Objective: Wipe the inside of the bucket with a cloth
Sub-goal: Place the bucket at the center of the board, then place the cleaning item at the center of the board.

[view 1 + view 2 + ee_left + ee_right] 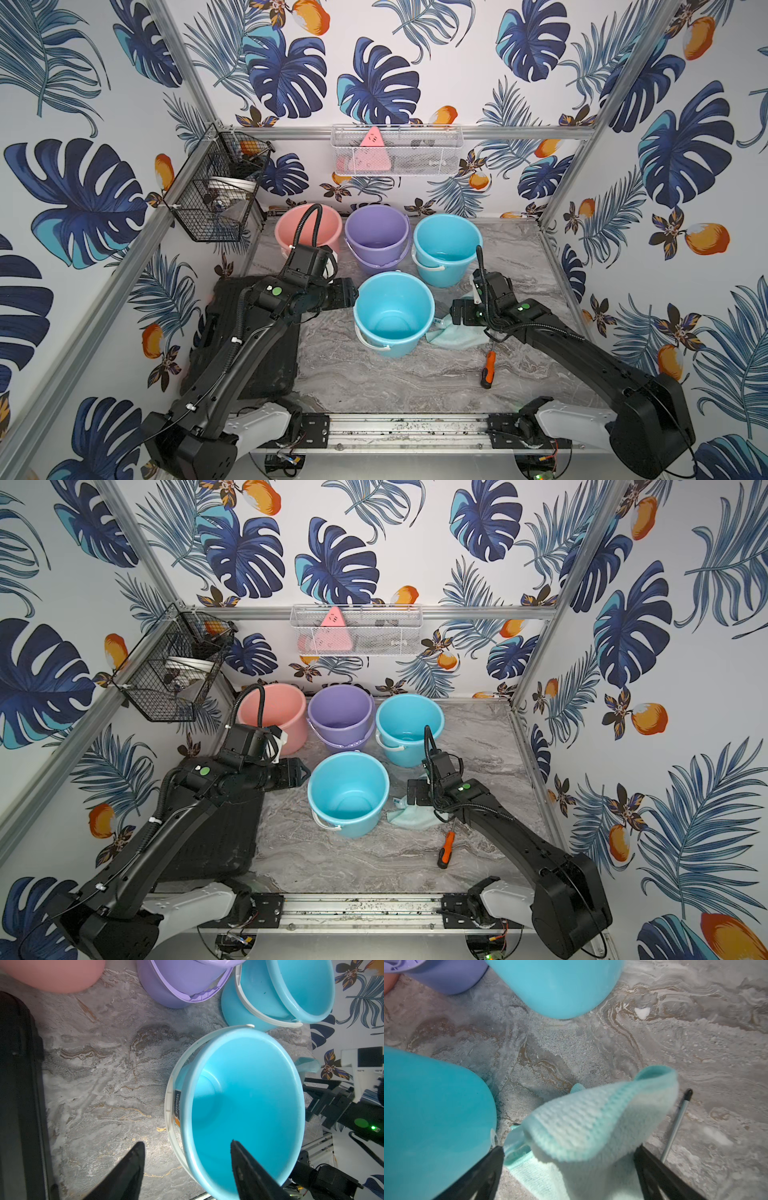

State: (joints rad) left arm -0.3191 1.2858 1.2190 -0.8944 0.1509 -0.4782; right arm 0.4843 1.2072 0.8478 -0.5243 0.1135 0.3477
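Mint-aqua microfibre, soft and light: the cloth [591,1122] lies crumpled on the desk [374,386], just beside the near blue bucket [415,297] on its right. I expect it to flop and bunch, so I judge the raised fold the best place to pinch. My right gripper [570,1148] is released, jaws wide on either side of that fold and clamping nothing. My left gripper [187,1141] is released too, jaws astride the bucket's rim. The bucket is empty. Behind it, the pink bucket [307,226], purple bucket [376,228] and far blue bucket [446,237] show nothing inside either.
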